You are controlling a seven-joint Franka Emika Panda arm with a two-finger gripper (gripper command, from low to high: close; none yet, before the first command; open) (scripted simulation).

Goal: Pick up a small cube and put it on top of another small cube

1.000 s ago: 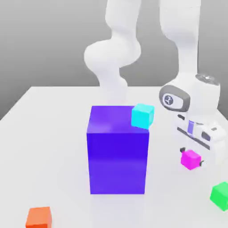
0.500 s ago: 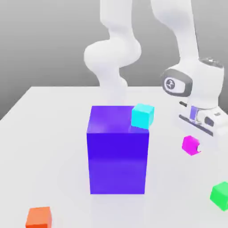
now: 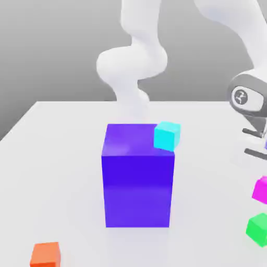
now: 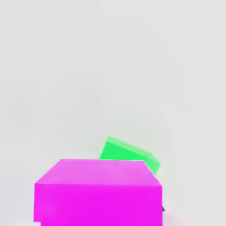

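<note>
Small cube (image 3: pixel 260 189): bright magenta-pink, plain faces. Green cube (image 3: pixel 257 228): bright green, plain. Cyan cube (image 3: pixel 167 135): light cyan. Big block (image 3: pixel 137 180): deep blue-purple, glossy. Orange cube (image 3: pixel 45 254): orange-red. Worktop (image 3: pixel 52 156): pale grey-white. Arm (image 3: pixel 133 57): white. Bkgd grey.

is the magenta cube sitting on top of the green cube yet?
No. In the exterior view the magenta cube hangs above the green cube, with a strip of table showing between them.
</note>
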